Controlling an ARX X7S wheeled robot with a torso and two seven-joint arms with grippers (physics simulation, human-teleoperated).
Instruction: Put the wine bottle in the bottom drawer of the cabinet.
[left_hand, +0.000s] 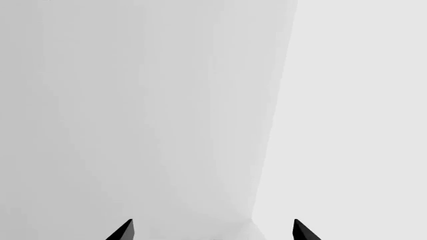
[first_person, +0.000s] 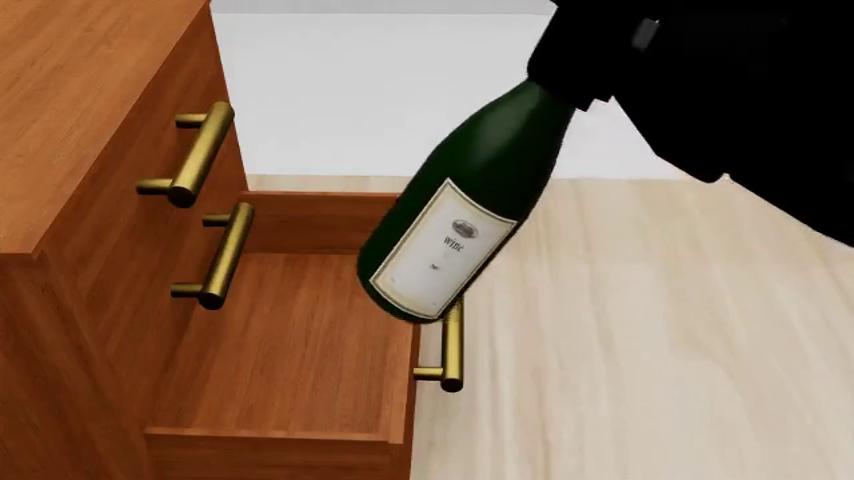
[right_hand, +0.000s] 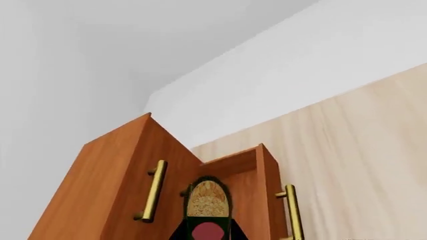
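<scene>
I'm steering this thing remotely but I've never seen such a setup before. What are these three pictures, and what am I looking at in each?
You are driving a simulated wheeled robot with two arms, each ending in a claw.

The head camera looks down over the arms. It shows the cabinet with its bottom drawer pulled open and nothing visible inside. The right arm is the black shape at the upper right; it holds the wine bottle by the neck, tilted, base down over the drawer's front edge. The hold itself is hidden there.

The right wrist camera looks along the bottle: the cork shows end-on, with the cabinet and drawer beyond.

The left wrist camera sees only pale walls and the left claw, fingertips apart, holding nothing.
</scene>
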